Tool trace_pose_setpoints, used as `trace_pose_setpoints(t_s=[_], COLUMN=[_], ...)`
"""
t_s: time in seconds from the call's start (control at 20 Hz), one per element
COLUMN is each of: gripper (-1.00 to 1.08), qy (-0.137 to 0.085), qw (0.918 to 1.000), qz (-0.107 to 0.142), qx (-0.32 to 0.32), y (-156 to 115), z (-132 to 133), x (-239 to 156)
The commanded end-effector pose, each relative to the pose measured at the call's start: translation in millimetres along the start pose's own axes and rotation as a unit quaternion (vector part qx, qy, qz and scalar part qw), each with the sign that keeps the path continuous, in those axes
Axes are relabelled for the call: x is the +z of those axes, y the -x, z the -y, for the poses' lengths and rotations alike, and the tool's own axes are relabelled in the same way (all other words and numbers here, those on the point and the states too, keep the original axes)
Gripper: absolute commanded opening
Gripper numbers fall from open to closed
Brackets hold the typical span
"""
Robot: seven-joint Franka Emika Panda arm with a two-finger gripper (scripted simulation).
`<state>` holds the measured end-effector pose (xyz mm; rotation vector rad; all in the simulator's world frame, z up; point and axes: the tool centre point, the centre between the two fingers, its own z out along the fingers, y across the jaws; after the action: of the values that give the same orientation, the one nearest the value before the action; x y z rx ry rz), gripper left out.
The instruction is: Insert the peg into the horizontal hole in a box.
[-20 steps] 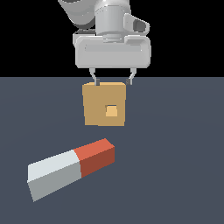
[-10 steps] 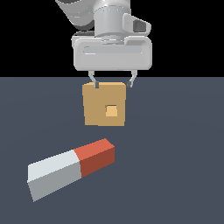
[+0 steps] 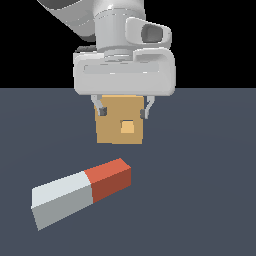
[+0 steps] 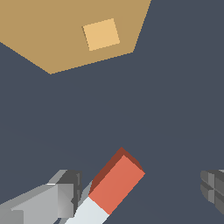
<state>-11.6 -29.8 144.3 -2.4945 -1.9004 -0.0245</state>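
Note:
The peg (image 3: pixel 80 194) lies flat on the dark floor, its pale grey half towards the exterior view's left and its red half pointing up towards the box. The tan box (image 3: pixel 111 131) stands behind it, its small lighter hole (image 3: pixel 128 128) facing the camera. My gripper (image 3: pixel 123 112) hangs open above the floor, in front of the box's upper part, holding nothing. In the wrist view the peg's red end (image 4: pixel 116 181) sits between my spread fingers (image 4: pixel 65 192), nearer one of them, with the box (image 4: pixel 52 39) and hole (image 4: pixel 101 34) beyond.
Plain dark grey floor (image 3: pixel 210 190) surrounds the peg and box. No other objects show.
My gripper has come lower and looms larger; its fingertips now overlap the box's upper face. Peg and box have not moved.

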Motion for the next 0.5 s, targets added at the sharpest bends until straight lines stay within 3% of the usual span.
trace_pose_setpoints(t_s=[0.0,0.2,0.45], gripper=[1.00,1.00,1.00], qy=[0.000,0.000,0.001], qw=[0.9987,0.9901,0.9720], qz=[0.002,0.004,0.006], qx=[0.052,0.141,0.235], y=[22.0,58.1,93.9], z=[3.6,15.6,36.1], x=[10.2,27.5,46.2])
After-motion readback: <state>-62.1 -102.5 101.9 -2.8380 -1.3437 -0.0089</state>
